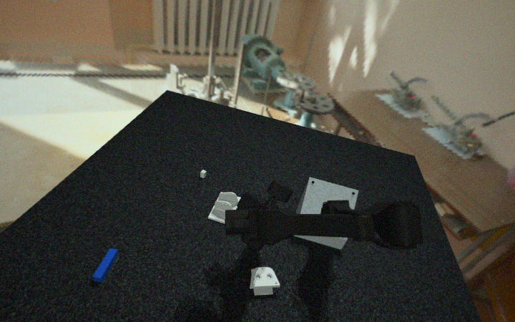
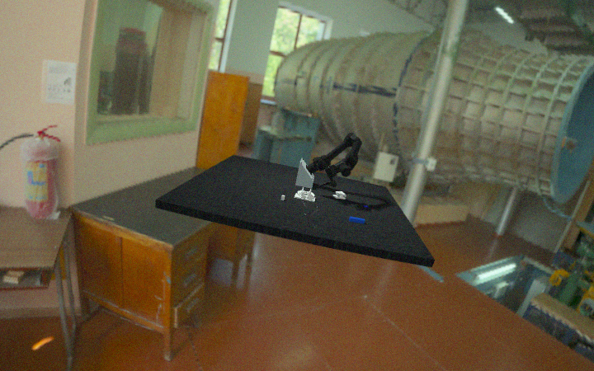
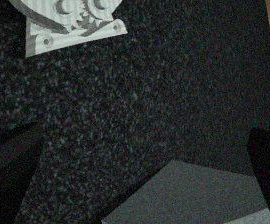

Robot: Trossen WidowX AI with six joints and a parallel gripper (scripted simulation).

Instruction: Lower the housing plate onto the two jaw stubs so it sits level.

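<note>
My gripper (image 1: 279, 191) (image 3: 147, 136) stands wide open, holding nothing. At the wrist view's upper left I see the geared jaw assembly (image 1: 224, 206) (image 2: 304, 195) (image 3: 76, 27); in the top view, the white housing plate (image 1: 265, 277) (image 2: 338, 194) lies apart from it, lower centre.

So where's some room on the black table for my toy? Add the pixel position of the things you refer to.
There's bare room on the black table (image 1: 131, 159) (image 2: 225, 184) (image 3: 136, 100) between the blue bar (image 1: 104, 265) (image 2: 356, 219) and the little white cube (image 1: 203, 174) (image 2: 283, 197). It's crowded around the black arm (image 1: 319, 225) (image 2: 349, 145): white gear piece (image 1: 221, 207) (image 2: 305, 197) (image 3: 38, 44), grey panel (image 1: 311, 199) (image 2: 304, 175) (image 3: 211, 192), small white piece (image 1: 265, 276) (image 2: 340, 194).
</note>
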